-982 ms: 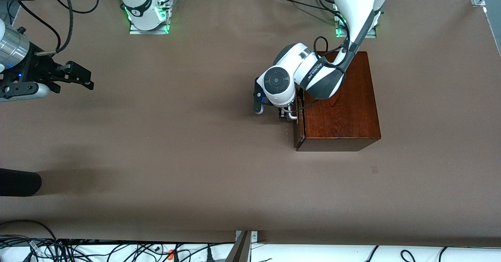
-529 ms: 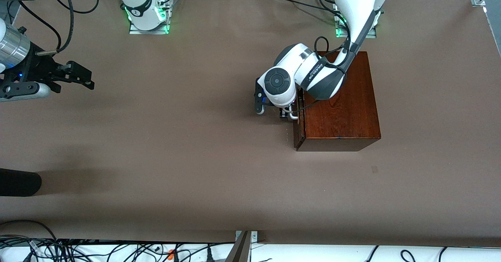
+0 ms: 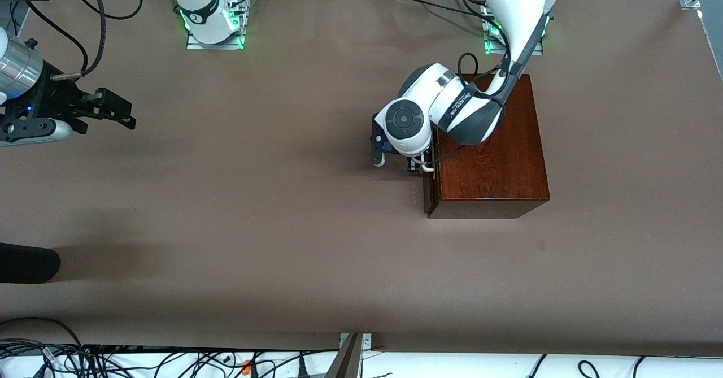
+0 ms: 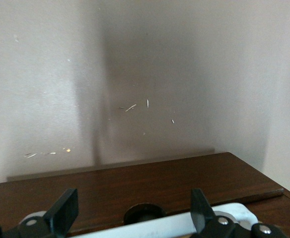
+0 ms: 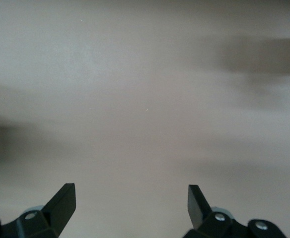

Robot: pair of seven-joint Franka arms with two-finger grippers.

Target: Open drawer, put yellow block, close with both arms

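- ok, front view: over the last sec the left arm's wrist has crept a bit toward the wooden box (image 3: 491,163), which sits at the left arm's end of the surface (image 3: 282,225). the box itself hasn't shifted.
- the drawer (image 3: 429,191) front now looks nearly flush w/ the box, so i'd judge this a push-in (closing) rather than a pull. it's a small move though, not certain.
- the left gripper (image 3: 421,166) is low, right at the white handle (image 3: 422,163) in front of the drawer. the wrist hides most of it here.
- the right gripper (image 3: 121,111) hangs over bare surface at the right arm's end, well apart from the box. same spot as a sec ago, i.e. waiting. jaws spread, nothing in them.
- the yellow block isn't visible anywhere on the surface. could be inside the drawer, can't tell. if so, the task is about done bar seating the drawer.
- a dark object (image 3: 28,262) pokes in at the edge at the right arm's end, can't id it.
- left wrist view: the left gripper (image 4: 132,198) has its jaws wide apart. the handle (image 4: 155,225) bar lies across, close in by the finger bases, w/ the dark drawer front (image 4: 135,178) under it. not clamped on the bar. can't tell if it's touching.
- right wrist view: the right gripper (image 5: 130,193) is fully spread over plain surface, holding nothing, touching nothing.
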